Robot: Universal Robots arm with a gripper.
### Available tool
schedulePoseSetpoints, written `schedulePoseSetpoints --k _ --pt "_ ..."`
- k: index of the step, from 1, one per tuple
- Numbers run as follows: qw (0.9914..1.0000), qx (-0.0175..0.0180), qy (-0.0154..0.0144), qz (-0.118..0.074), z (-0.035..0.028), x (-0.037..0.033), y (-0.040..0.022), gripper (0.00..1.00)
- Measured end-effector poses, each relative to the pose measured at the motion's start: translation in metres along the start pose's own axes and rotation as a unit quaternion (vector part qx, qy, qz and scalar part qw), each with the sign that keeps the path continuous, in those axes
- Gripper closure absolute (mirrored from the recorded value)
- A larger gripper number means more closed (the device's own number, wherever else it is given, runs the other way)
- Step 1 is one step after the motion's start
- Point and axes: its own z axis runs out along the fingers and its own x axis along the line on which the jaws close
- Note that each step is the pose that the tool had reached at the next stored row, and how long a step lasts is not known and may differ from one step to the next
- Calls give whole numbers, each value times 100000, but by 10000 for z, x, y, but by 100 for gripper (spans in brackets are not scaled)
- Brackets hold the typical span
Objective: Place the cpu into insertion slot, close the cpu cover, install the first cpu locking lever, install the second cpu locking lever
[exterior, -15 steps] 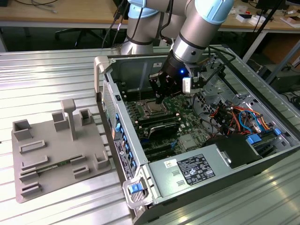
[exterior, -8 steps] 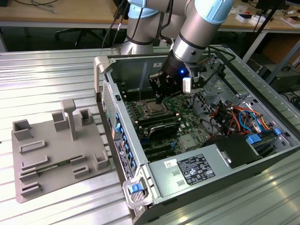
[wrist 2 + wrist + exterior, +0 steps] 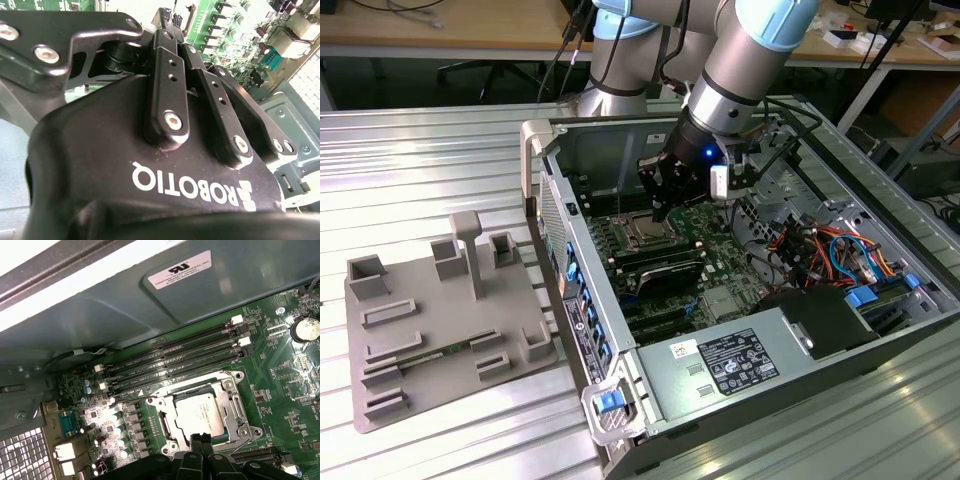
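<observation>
Ribbed metal worktop (image 3: 440,150), carrying an open computer case (image 3: 620,150) and, on the exterior view's left, a grey moulded parts holder (image 3: 430,330). One arm (image 3: 740,70) reaches down into the case. Green circuit board (image 3: 285,390) on the case floor, with long black memory slots (image 3: 175,357) beside the socket. Gripper (image 3: 662,210) hangs just above the socket's edge, its black fingers (image 3: 167,85) drawn together, with nothing visible between them. Insertion slot (image 3: 167,422): a dark recess, silvery surround. Cpu cover (image 3: 190,388): appears to lie flat, framing the chip. Cpu (image 3: 200,412): seated in the slot, metal top showing through the cut-out. Likely light, stiff, smooth-topped and fragile underneath; best held by opposite edges, never pressed at an angle. Whether the levers are latched I cannot tell.
</observation>
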Motion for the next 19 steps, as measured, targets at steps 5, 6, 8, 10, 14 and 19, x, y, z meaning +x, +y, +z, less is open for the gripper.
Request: schedulePoseSetpoints --k 5,6,8,10,14,19 --pt "100000 42 -7 -294 0 0 0 89" --pt "99999 50 -9 -334 0 0 0 89" --pt "99999 75 -11 -483 0 0 0 89" --pt "99998 103 -15 -686 0 0 0 89" --pt "99995 154 -22 -1026 0 0 0 89" --pt "99972 308 -36 -2327 0 0 0 89"
